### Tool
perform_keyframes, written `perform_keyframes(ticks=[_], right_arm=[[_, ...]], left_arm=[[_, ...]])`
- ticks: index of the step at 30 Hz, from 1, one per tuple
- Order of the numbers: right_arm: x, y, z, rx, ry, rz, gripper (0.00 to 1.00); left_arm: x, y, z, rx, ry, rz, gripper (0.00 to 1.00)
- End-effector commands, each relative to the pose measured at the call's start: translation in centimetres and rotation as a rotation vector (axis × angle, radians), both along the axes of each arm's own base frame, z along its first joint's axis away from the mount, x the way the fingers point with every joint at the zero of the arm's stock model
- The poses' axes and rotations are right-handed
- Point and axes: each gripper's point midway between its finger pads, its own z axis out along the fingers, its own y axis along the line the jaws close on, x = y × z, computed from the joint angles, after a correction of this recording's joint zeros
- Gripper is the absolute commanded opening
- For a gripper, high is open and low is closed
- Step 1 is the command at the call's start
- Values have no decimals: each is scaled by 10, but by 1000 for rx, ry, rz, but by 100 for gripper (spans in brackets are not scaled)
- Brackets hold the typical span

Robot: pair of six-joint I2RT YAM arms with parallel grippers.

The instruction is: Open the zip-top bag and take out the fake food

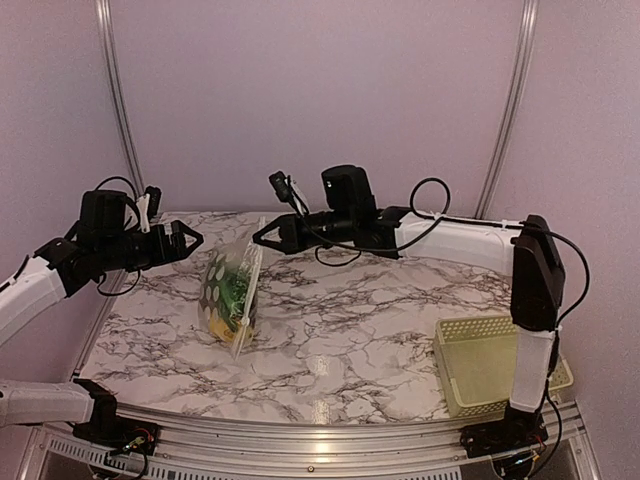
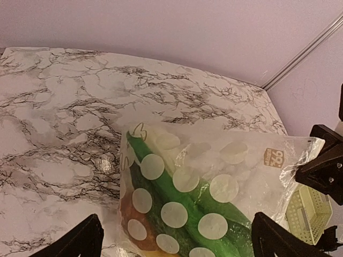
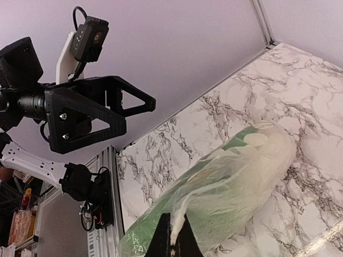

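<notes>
Nearest the top camera, a pale yellow-green lattice basket (image 1: 490, 362) is sitting at the near right corner of the marbled surface (image 1: 350, 330), well apart from everything else. Farther in, left of centre, the zip-top bag (image 1: 232, 288) is standing nearly on edge. Its lower end is resting on the surface and its upper corner is being pinched by the right fingers (image 1: 275, 233), which are pressing together on the clear film; the right wrist view is showing a strip of plastic caught between their tips. The fake food (image 2: 163, 193) is showing through the dotted plastic, long green pieces on top with orange and yellow lower down, all inside the bag. The left fingers (image 1: 190, 236) are hovering spread wide just left of the bag, aiming at it without touching it. The right arm is rising from its base, bending at the elbow and reaching level across the far side of the surface. The left arm is coming in from the left edge, holding its wrist level.
</notes>
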Motion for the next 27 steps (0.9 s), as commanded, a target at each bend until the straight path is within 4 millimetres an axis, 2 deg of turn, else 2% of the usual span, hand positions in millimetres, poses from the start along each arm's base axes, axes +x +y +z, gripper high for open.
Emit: perform_keyframes(ticks=[1,5,13,22,27], right_arm=[[1,-19,32,-88,-124,6,0],[-3,-28,51,-144,-197,26,0],[-24,-55,72,-256,-322,109,0],[-49,-76,90,-314,-466,226,0],[-60,-75,86,-309,-476,297,0]], left_arm=[[-3,-4,7,-10,-40,-32,99],[-4,-11,16,-27,-72,-72,99],[-16,-32,37,-72,-150,-217,99],[-54,-76,61,-69,-305,-482,99],[-70,-97,71,-43,-444,-586,99]])
